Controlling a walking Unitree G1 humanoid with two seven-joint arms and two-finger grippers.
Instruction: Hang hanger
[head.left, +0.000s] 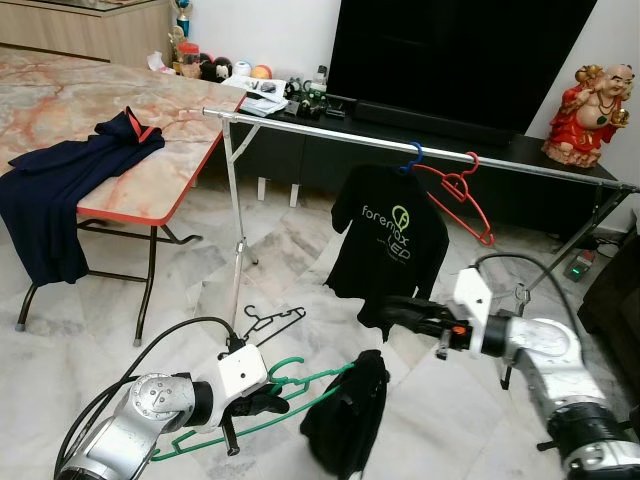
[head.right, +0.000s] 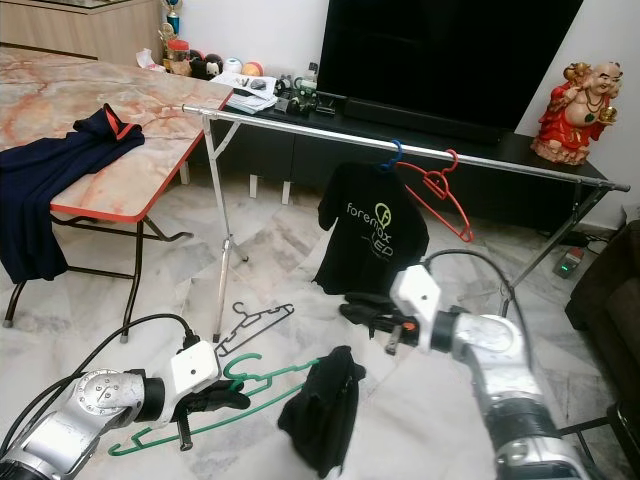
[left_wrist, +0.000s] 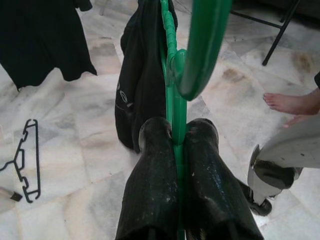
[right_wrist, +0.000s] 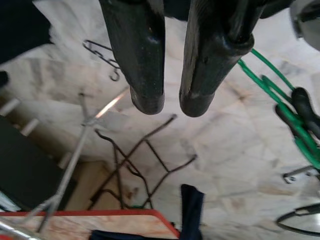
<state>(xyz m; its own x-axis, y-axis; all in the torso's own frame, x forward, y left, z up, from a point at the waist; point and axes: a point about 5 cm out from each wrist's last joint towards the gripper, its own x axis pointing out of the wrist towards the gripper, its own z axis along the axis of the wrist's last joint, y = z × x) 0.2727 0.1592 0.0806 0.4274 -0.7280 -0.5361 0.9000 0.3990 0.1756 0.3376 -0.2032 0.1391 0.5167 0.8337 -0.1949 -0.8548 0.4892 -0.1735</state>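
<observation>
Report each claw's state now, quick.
Left claw: shut on the green hanger, which carries a black garment.
Right claw: open, a small gap between its fingers, holding nothing.

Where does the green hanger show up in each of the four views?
Left eye view: green hanger low centre-left, pinched by the left gripper, black garment hanging off it.
Right eye view: low and left of centre.
Left wrist view: runs up the middle, clamped between the fingers.
Right wrist view: at the right edge.
Shared landmark: the black wire hanger on the floor.
</observation>
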